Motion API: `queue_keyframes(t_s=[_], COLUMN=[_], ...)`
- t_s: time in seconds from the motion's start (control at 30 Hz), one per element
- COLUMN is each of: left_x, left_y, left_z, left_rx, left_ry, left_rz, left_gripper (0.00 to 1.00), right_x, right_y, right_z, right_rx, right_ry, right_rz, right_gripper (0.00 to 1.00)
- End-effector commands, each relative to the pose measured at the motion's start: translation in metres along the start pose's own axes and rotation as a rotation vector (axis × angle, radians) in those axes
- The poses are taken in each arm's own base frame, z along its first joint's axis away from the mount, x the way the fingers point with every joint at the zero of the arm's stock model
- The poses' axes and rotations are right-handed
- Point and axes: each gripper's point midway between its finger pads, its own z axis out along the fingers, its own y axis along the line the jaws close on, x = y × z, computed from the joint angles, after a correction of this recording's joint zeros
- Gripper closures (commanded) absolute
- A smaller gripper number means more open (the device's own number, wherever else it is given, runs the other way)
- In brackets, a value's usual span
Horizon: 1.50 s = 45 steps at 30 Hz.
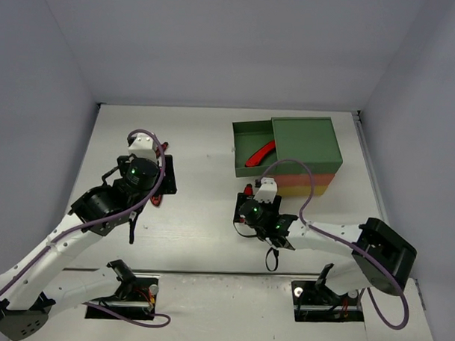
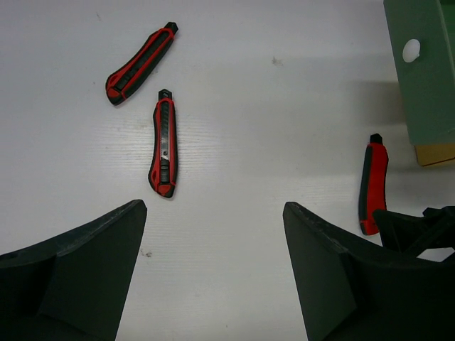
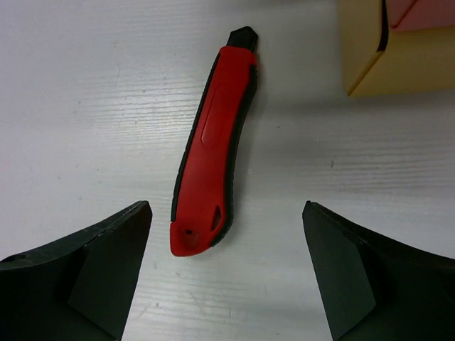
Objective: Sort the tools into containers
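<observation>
Three red-and-black utility knives lie on the white table. Two show in the left wrist view, one at the upper left (image 2: 141,62) and one below it (image 2: 163,148). My left gripper (image 2: 213,273) is open and empty high above the table. The third knife (image 3: 213,153) lies just ahead of my open, empty right gripper (image 3: 227,277), and also shows in the left wrist view (image 2: 373,183). The stacked drawer unit (image 1: 307,139) stands at the back right. Its green top drawer (image 1: 244,134) is pulled out to the left, with a red tool (image 1: 259,154) inside.
The yellow bottom drawer's corner (image 3: 384,57) is close ahead and to the right of my right gripper (image 1: 250,200). My left gripper (image 1: 164,176) is over the table's left middle. Grey walls enclose the table on three sides.
</observation>
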Motion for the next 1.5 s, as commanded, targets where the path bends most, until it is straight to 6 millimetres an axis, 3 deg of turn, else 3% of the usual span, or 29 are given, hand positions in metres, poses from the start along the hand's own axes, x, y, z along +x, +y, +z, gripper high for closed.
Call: queue_keyframes(t_s=[0.0, 0.33, 0.43, 0.57, 0.73, 0.97, 1.17, 1.27, 1.37, 1.47], left_x=[-0.009, -0.014, -0.013, -0.012, -0.013, -0.014, -0.013, -0.014, -0.016, -0.019], left_y=[0.004, 0.011, 0.011, 0.012, 0.012, 0.016, 0.016, 0.016, 0.018, 0.019], left_z=[-0.007, -0.009, -0.009, -0.008, -0.006, 0.0, 0.001, 0.001, -0.001, -0.002], left_rx=[0.01, -0.009, -0.006, -0.012, -0.022, -0.05, -0.051, -0.052, -0.054, -0.054], left_ry=[-0.041, -0.061, -0.059, -0.057, -0.056, -0.05, -0.049, -0.051, -0.058, -0.062], left_rz=[-0.01, 0.01, 0.011, 0.014, 0.027, 0.038, 0.04, 0.041, 0.045, 0.04], left_gripper=[0.25, 0.25, 0.25, 0.25, 0.25, 0.25, 0.25, 0.25, 0.25, 0.25], right_x=[-0.007, 0.021, 0.03, 0.04, 0.059, 0.105, 0.143, 0.145, 0.132, 0.119], right_y=[0.012, 0.01, 0.007, 0.007, 0.015, 0.035, 0.034, 0.035, 0.048, 0.055], right_z=[0.012, 0.031, 0.033, 0.028, 0.007, -0.032, -0.057, -0.059, -0.059, -0.053], right_rx=[0.012, 0.062, 0.072, 0.06, -0.034, -0.187, -0.22, -0.218, -0.22, -0.18], right_ry=[-0.068, -0.016, 0.001, 0.016, 0.076, 0.234, 0.335, 0.336, 0.302, 0.279], right_rz=[0.025, -0.025, -0.037, -0.067, -0.075, -0.171, -0.217, -0.226, -0.243, -0.285], right_gripper=[0.17, 0.33, 0.46, 0.76, 0.9, 0.9, 0.72, 0.52, 0.34, 0.3])
